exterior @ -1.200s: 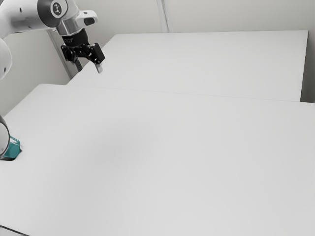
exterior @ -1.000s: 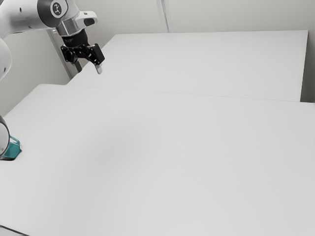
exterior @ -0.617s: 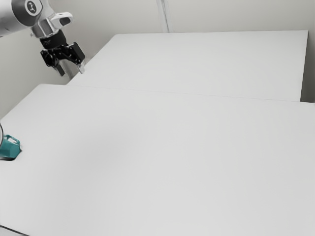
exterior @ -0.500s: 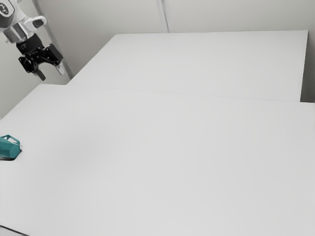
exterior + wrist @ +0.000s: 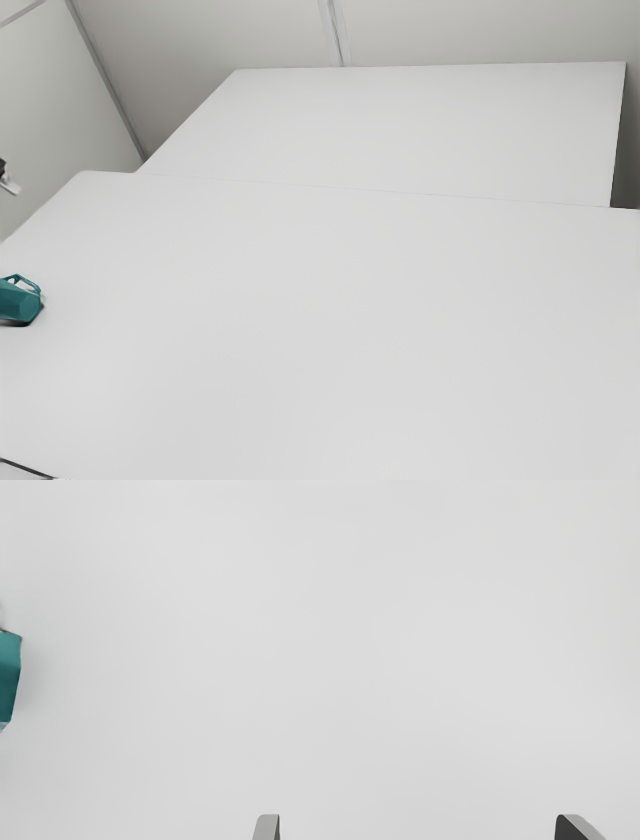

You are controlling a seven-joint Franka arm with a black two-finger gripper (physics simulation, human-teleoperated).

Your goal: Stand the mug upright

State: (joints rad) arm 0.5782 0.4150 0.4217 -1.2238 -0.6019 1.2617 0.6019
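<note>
A small part of my gripper (image 5: 8, 182) is at the left edge of the exterior view, above the level of the tabletop and apart from the mug. The teal mug (image 5: 18, 302) lies tipped on its side near the table's left edge in that view, its handle upward and part of it cut off by the frame. In the wrist view, a faceted piece of the mug (image 5: 9, 675) shows at the border, well to one side of the fingers. My gripper (image 5: 417, 825) is open there, its two fingertips far apart with bare table between them.
The white table (image 5: 330, 330) spreads across the exterior view. Behind it stands a second white surface (image 5: 400, 130), with pale walls beyond. A thin dark line (image 5: 25, 468) crosses the near left corner.
The arm has swung toward the exterior view's left and mostly out of that view, uncovering more of the mug. The mug has stayed where it was.
</note>
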